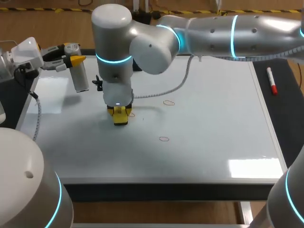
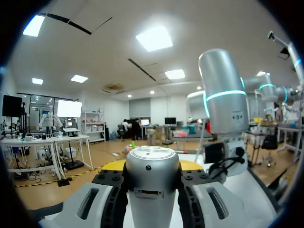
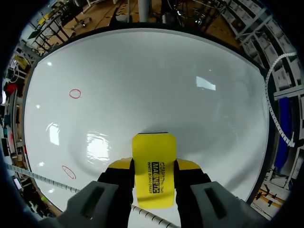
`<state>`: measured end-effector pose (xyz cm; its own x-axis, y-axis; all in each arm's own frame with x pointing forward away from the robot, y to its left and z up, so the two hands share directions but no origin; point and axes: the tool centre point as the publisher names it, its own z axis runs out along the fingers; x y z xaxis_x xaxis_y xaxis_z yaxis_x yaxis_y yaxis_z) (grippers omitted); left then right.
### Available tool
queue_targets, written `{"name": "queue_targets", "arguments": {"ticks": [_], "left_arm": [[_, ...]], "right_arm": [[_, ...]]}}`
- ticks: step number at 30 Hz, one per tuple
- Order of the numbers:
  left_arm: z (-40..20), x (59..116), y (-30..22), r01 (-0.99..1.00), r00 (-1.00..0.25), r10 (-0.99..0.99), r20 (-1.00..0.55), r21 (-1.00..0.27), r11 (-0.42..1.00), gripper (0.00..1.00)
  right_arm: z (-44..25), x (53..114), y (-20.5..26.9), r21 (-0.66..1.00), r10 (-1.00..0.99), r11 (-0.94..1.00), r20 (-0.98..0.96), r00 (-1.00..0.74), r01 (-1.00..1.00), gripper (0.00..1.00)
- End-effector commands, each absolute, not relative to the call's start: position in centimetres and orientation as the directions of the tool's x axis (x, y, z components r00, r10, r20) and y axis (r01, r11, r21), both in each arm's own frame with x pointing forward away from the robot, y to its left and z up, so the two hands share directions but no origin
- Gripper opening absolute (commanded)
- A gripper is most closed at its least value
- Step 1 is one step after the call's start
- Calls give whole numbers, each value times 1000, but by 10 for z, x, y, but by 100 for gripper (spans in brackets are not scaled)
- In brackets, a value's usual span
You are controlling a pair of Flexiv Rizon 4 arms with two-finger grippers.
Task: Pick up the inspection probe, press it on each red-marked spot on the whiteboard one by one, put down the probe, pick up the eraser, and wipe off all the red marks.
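Between the right gripper's (image 3: 153, 167) fingers (image 3: 119, 168), tight on both sides: yellow eraser (image 3: 154, 151), apparently against the whiteboard (image 3: 142, 85).

Stray marker pen (image 1: 271, 80), right side
White barrel, red cap; lying flat on dark tabletop (image 1: 287, 128); slightly angled; red end toward the near edge.

The left gripper (image 2: 152, 176) clamps the silver inspection probe (image 2: 152, 161), with the right arm (image 2: 221, 95) upright just beyond it.
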<state>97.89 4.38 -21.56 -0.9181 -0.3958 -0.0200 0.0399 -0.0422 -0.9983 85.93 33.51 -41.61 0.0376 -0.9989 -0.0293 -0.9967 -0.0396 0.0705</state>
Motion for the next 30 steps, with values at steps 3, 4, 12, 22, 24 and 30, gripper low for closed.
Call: {"name": "queue_targets", "arguments": {"ticks": [3,4,12,22,24,30], "left_arm": [[-214,978,44,40,-917,-398,-20,-998,-41,0],[-214,978,44,40,-917,-398,-20,-998,-41,0],[-214,978,44,40,-917,-398,-20,-998,-41,0],[-214,978,44,40,-917,-398,-20,-998,-41,0],[-214,978,44,40,-917,-398,-20,-998,-41,0],[-214,978,44,40,-917,-398,-20,-998,-41,0]], "right_arm": [[-422,861,331,75,-999,-46,-22,44,-996,0],[-422,861,330,72,-999,-46,-20,45,-996,0],[-424,864,315,73,-1000,-23,-16,22,-997,0],[-425,868,287,74,-1000,18,-11,-19,-997,0],[-425,869,282,81,-999,30,-15,-32,-996,0],[-423,870,273,86,-999,36,-18,-37,-996,0]]}}
